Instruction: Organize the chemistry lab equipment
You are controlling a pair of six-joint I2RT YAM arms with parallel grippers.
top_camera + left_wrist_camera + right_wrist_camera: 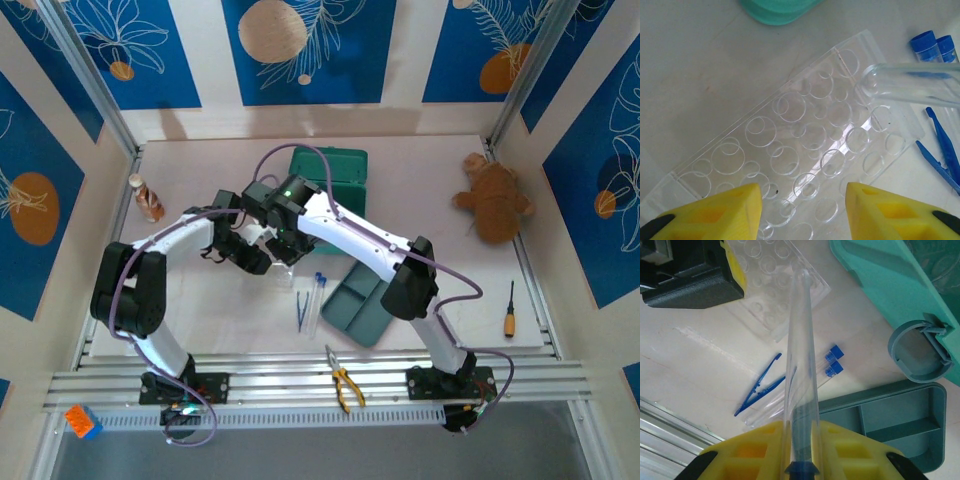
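1. step in hand (judgement): loading a tube into the rack.
2. right tool (800, 440): closed on a slender clear glass test tube with a blue cap (802, 340), gripped at the cap end between the yellow pads. the rounded end points at the rack.
3. clear plastic tube rack with rows of round holes (790, 145): lies flat near the middle of the table. in the left wrist view the tube tip hangs over the holes at one end of the rack, tilted, not yet seated.
4. left tool (802, 210): open, yellow fingers spread over the rack's long edge with nothing between them. cannot tell whether it touches the rack.
5. two more blue-capped clear test tubes (832, 362) lie between the rack and the table's near edge, just beside blue plastic tweezers (760, 387).
6. next move (judgement): line the tip up with one hole, bring the tube upright, lower it slowly, and only then release. glass on a light rack may skid, so steadying the rack would help.
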